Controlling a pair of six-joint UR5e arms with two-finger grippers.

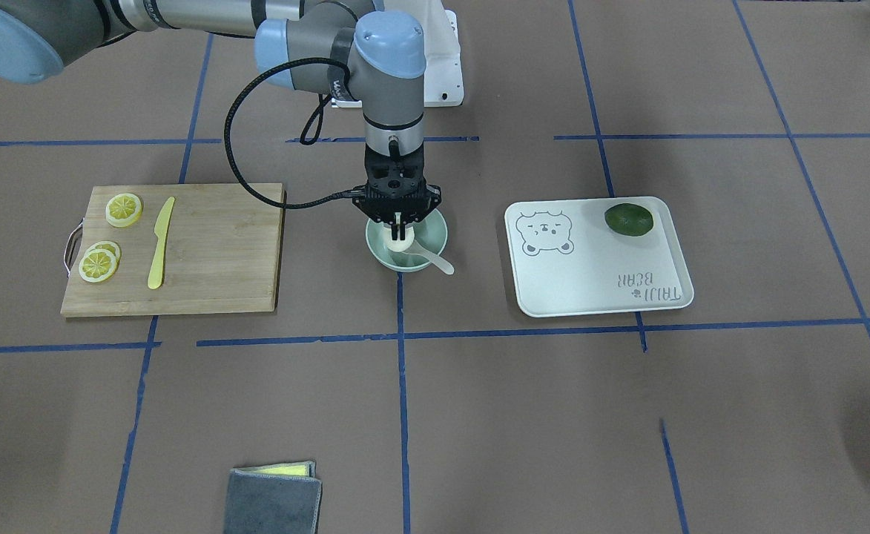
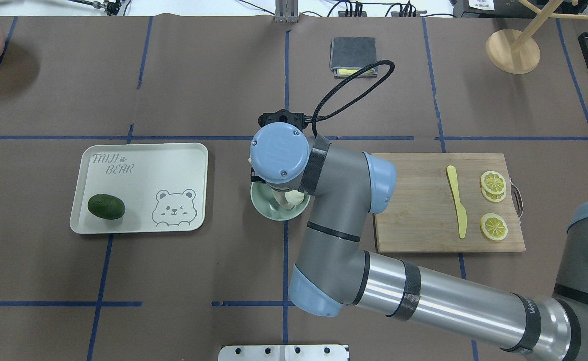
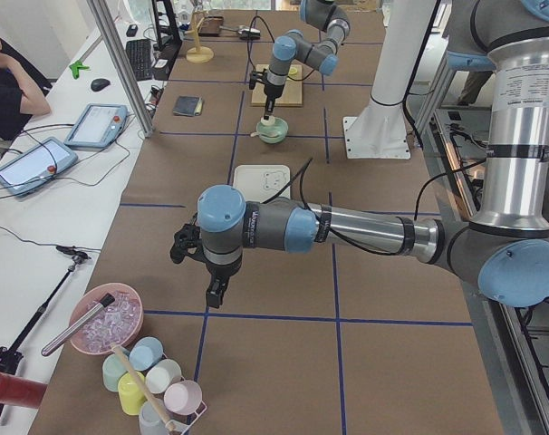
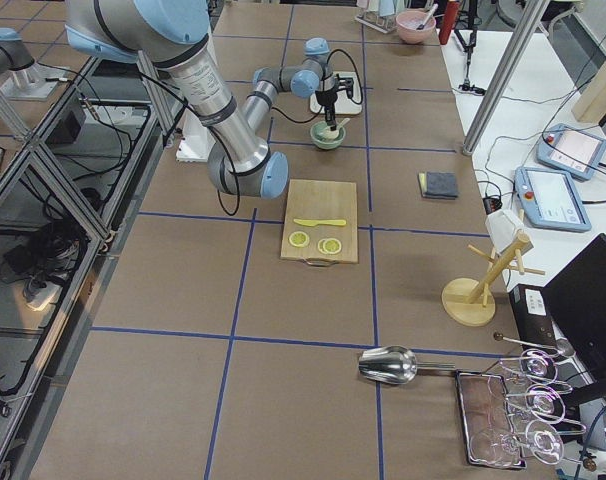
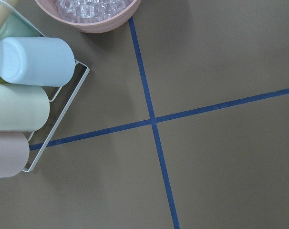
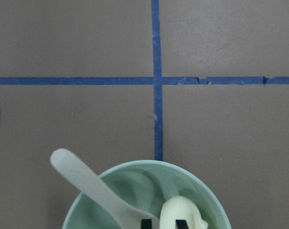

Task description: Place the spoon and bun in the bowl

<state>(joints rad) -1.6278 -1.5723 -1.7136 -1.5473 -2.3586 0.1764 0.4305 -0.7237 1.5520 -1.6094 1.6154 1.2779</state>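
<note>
The mint-green bowl [image 1: 440, 230] stands at the table's middle on a blue tape line. The off-white spoon [image 1: 435, 261] lies in it, its handle sticking out over the rim. My right gripper [image 1: 399, 226] points straight down into the bowl and is starting to open at the white bun [image 1: 397, 241], which sits low inside. In the right wrist view the bun [image 6: 182, 214] is under the fingertips beside the spoon [image 6: 87, 179], inside the bowl [image 6: 135, 167]. My left gripper [image 3: 216, 294] hovers far off over bare table; I cannot tell if it is open or shut.
A wooden cutting board [image 1: 219, 252] with lemon slices [image 1: 123, 209] and a yellow knife [image 1: 160, 241] lies beside the bowl. The white bear tray [image 1: 590, 289] holds a dark green fruit [image 1: 629, 220]. A grey cloth [image 1: 275, 500] lies near the operators' edge. A cup rack [image 5: 20, 95] stands below the left wrist.
</note>
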